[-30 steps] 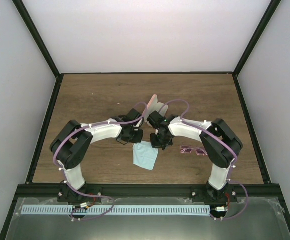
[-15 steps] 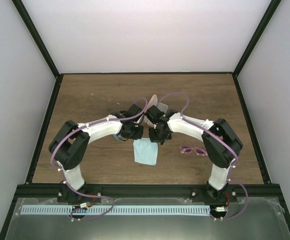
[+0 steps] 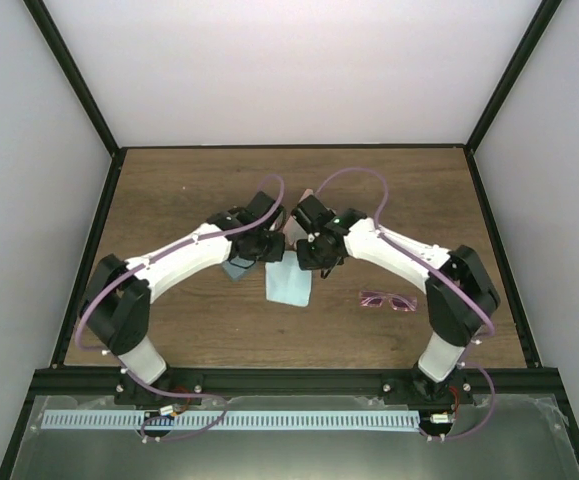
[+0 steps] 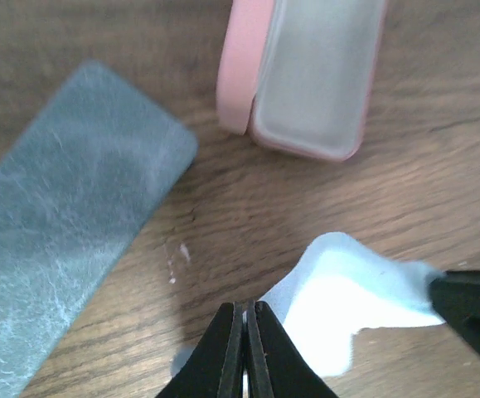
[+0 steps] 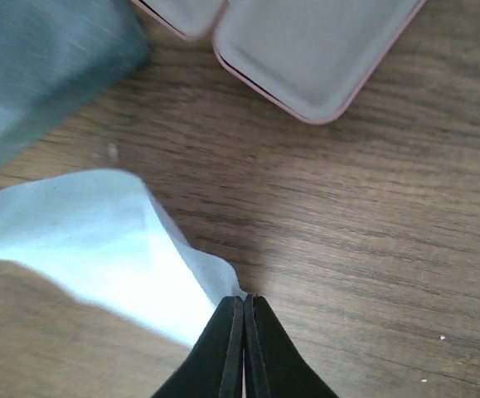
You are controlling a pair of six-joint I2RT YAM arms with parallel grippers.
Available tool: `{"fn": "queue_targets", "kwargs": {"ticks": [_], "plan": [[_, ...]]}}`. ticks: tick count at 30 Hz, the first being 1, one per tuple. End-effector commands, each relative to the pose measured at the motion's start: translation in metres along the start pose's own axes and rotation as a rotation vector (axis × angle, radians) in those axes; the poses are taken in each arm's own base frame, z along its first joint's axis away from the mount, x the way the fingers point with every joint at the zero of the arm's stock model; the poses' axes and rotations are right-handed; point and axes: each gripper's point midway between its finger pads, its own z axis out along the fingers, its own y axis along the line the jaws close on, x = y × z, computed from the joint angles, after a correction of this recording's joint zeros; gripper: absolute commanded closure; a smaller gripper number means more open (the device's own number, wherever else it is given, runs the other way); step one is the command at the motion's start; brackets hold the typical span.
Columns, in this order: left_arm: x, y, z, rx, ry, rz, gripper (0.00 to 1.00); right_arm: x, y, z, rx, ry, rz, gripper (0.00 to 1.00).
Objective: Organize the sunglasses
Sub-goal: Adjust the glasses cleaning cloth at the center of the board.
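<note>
The pinkish-purple sunglasses (image 3: 387,300) lie on the wooden table right of centre, apart from both grippers. The red-lensed pair is not in view. My left gripper (image 3: 274,256) and right gripper (image 3: 304,263) meet at the table's middle, each shut on one corner of a pale blue cloth (image 3: 289,285). In the left wrist view the gripper (image 4: 246,313) pinches the cloth (image 4: 347,298). In the right wrist view the gripper (image 5: 244,300) pinches the cloth (image 5: 99,249) at its other corner. The cloth hangs between them just above the wood.
An open pink case (image 4: 306,75) lies just beyond the grippers; it also shows in the right wrist view (image 5: 314,50). A blue-grey case (image 3: 237,268) lies left of the cloth, also seen from the left wrist (image 4: 65,224). Dark frame rails edge the table.
Both arms have stretched away from their bases, carrying the cloth toward the back. The blue-grey case now shows left of the cloth. The sunglasses have not moved.
</note>
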Motion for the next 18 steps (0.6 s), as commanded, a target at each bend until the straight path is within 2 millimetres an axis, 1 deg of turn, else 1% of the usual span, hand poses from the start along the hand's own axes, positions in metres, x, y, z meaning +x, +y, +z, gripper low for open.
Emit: {"fn": "queue_targets", "kwargs": {"ticks": [1, 4, 7, 12, 15, 18], "plan": [[-0.025, -0.013, -0.037, 0.032, -0.092, -0.024, 0.96, -0.02, 0.015, -0.041, -0.066, -0.078, -0.007, 0.99], [-0.03, -0.02, -0.049, 0.054, -0.088, -0.02, 0.95, -0.021, 0.022, -0.055, -0.095, -0.092, -0.015, 0.99], [-0.026, -0.02, -0.058, 0.053, -0.072, -0.023, 0.95, -0.02, 0.024, -0.068, -0.113, -0.096, -0.02, 0.99], [-0.007, -0.02, -0.067, 0.081, -0.045, -0.039, 0.95, -0.009, 0.029, -0.086, -0.155, -0.09, -0.027, 0.99], [0.006, -0.022, -0.073, 0.099, -0.021, -0.055, 0.95, 0.002, 0.033, -0.092, -0.189, -0.048, -0.024, 0.99], [0.018, -0.029, -0.077, 0.13, 0.009, -0.068, 0.95, 0.014, 0.041, -0.102, -0.233, -0.025, -0.025, 0.99]]}}
